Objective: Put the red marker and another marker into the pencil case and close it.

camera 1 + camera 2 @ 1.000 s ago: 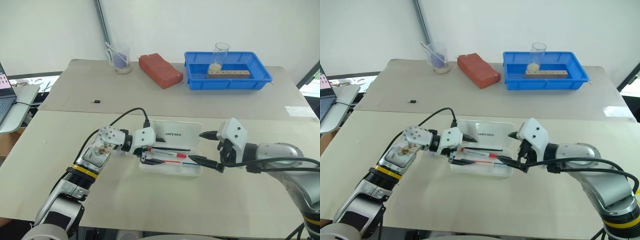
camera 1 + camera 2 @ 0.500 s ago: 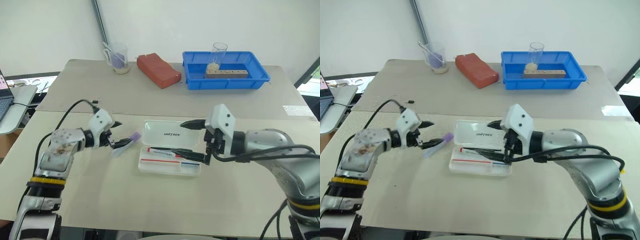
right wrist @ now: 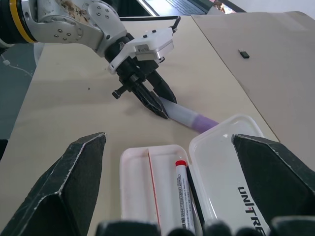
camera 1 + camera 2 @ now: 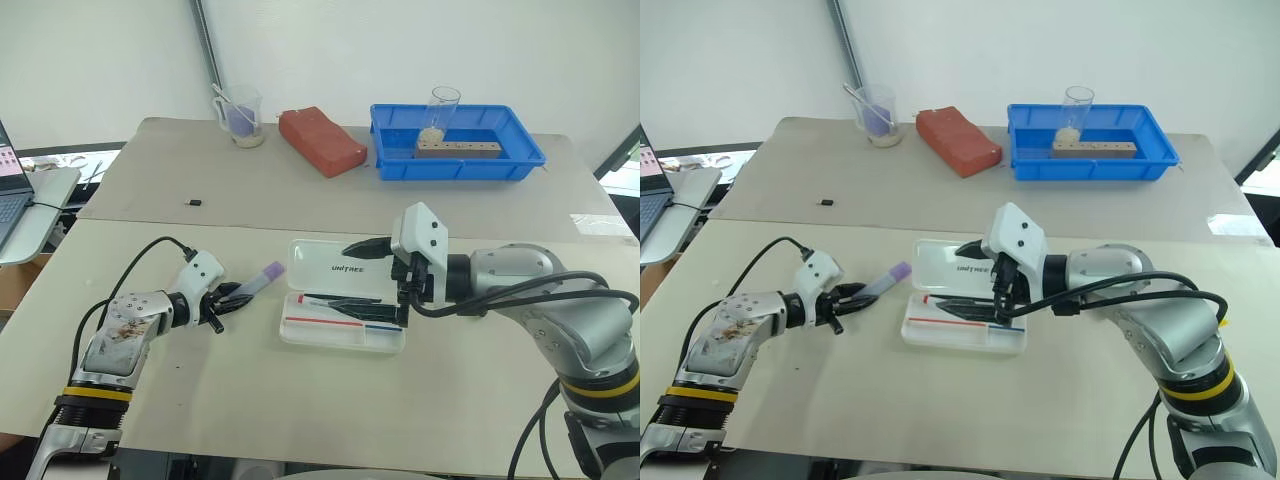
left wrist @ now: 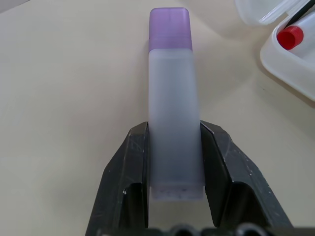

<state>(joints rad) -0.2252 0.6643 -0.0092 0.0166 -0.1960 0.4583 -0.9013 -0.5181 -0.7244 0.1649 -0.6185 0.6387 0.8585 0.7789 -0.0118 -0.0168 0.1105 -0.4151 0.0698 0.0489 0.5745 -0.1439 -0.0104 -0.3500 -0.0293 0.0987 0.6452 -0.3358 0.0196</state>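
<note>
The lavender marker point(image 4: 262, 277) with its purple cap point(image 5: 169, 27) lies left of the pencil case point(image 4: 322, 262). My left gripper point(image 4: 230, 298) is shut on its pale rear end, one finger on each side, the cap pointing toward the case. The white case lies open, its UNITREE lid flat on the far side. The red marker point(image 3: 180, 196) rests in the tray half, and its red cap point(image 5: 289, 37) shows at the case's left end. My right gripper point(image 4: 368, 280) hovers over the case's right part, fingers wide open and holding nothing.
A thin red stick point(image 4: 325, 321) and a black pen lie in the case too. At the back stand a blue tray point(image 4: 455, 166) holding a glass and a block, a red brick point(image 4: 320, 141) and a beaker point(image 4: 240, 118). A small black piece point(image 4: 193, 203) lies far left.
My left gripper left the case, moved left to the lavender marker and shut on it. My right gripper shifted left over the case and stayed open.
</note>
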